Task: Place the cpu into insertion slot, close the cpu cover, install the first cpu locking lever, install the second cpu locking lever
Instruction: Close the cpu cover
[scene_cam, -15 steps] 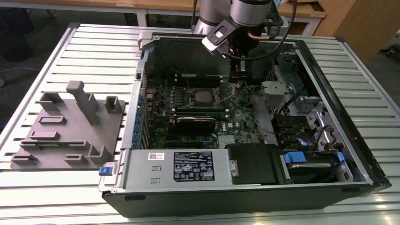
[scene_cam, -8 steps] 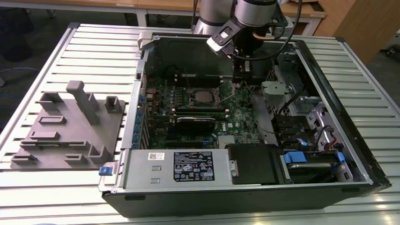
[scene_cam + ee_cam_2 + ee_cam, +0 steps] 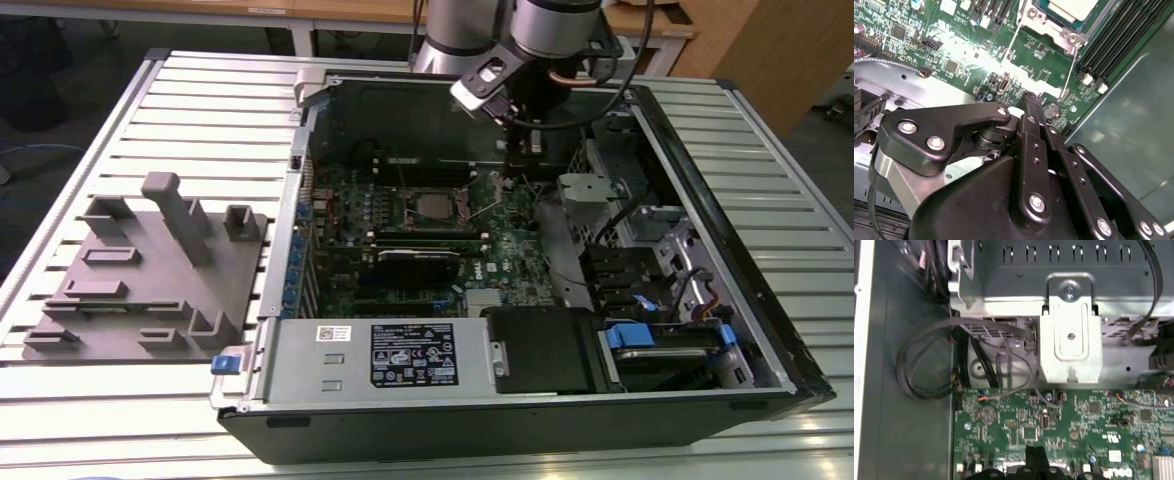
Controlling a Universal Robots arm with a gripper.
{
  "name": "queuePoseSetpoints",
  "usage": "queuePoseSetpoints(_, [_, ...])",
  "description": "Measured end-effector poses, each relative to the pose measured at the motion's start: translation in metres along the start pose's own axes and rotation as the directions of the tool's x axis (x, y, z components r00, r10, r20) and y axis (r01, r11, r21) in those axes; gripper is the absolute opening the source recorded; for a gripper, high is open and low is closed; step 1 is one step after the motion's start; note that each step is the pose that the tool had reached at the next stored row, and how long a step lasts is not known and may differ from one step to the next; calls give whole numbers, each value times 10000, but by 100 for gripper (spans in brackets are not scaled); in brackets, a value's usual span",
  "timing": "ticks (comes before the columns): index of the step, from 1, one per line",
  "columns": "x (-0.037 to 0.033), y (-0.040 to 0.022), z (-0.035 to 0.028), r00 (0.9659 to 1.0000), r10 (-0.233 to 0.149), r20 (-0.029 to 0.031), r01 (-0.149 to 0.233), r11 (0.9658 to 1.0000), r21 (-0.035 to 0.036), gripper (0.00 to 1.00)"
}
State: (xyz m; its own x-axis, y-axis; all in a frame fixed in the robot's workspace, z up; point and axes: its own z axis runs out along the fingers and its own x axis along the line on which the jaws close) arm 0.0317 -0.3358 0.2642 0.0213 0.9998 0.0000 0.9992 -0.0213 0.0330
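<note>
Currently, one small square silver-grey cpu [image 3: 1074,7] lies in one silver-rimmed insertion slot [image 3: 1051,27]; the second wrist view adds two thin wire levers [image 3: 1072,62] alongside. One black gripper [image 3: 529,160], fingers pressed together, empty, hangs near the slot in the exterior view.

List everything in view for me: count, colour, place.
computer case: one, black, open, on the table
table: one, silvery, slatted, under the case
fixture tray: one, grey, on the table at the exterior view's left of the case
motherboard: one, green, inside the case
insertion slot: one, silvery-rimmed, on the motherboard
cpu: one, silver-grey, in the insertion slot
locking levers: two, silvery wire, beside the insertion slot
card: one, black, on the motherboard
power supply: one, silvery, in the case, nearest the exterior camera
arm: one, grey, reaching into the case
gripper: one, black, shut, over the motherboard beside the insertion slot
</note>
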Motion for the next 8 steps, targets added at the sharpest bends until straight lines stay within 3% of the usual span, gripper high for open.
queuePoseSetpoints(3, [1, 33, 2, 10000, 0, 1, 0, 10000, 0, 10])
queuePoseSetpoints(8, [1, 37, 2, 10000, 1, 1, -1, 10000, 0, 10])
